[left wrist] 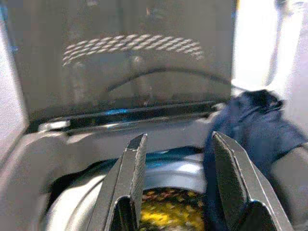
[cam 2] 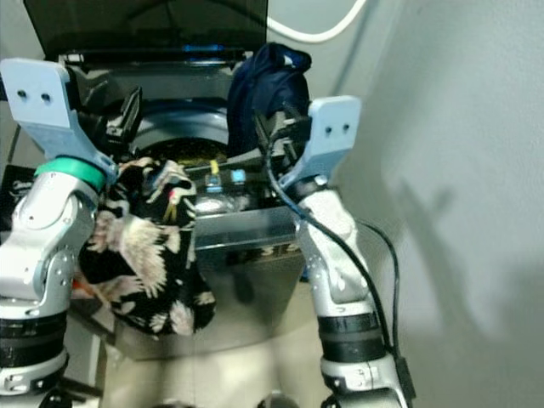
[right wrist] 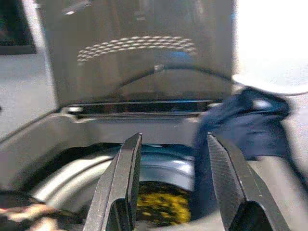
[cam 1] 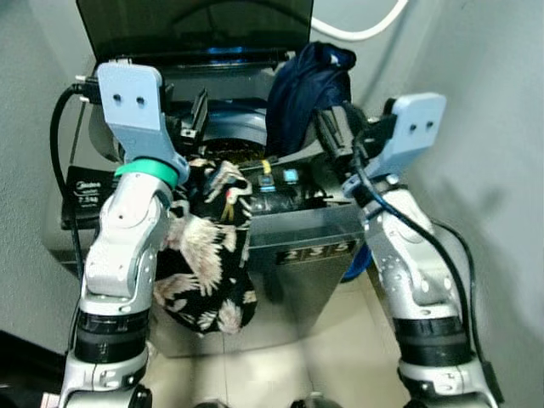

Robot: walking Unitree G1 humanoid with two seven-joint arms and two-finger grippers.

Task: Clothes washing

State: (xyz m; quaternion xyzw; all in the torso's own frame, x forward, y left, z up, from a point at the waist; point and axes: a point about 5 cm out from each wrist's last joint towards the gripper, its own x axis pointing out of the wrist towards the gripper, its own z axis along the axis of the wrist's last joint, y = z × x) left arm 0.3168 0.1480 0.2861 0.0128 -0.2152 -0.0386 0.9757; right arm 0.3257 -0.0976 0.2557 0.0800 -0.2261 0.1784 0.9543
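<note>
Currently I see both tools released, left tool point(left wrist: 175, 180) and right tool point(right wrist: 173, 180) over the washer point(cam 1: 314, 229) drum. Patterned cloth point(cam 1: 208, 255) hangs off its front rim; navy garment point(cam 1: 306, 89) sits on the right edge.

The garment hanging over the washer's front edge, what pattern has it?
Black garment with pale bird-like print, clearest in left eye view.

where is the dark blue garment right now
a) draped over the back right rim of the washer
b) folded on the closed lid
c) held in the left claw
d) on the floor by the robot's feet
a: the dark blue garment hangs over the back right rim of the open washer, with the lid raised behind it.
</note>
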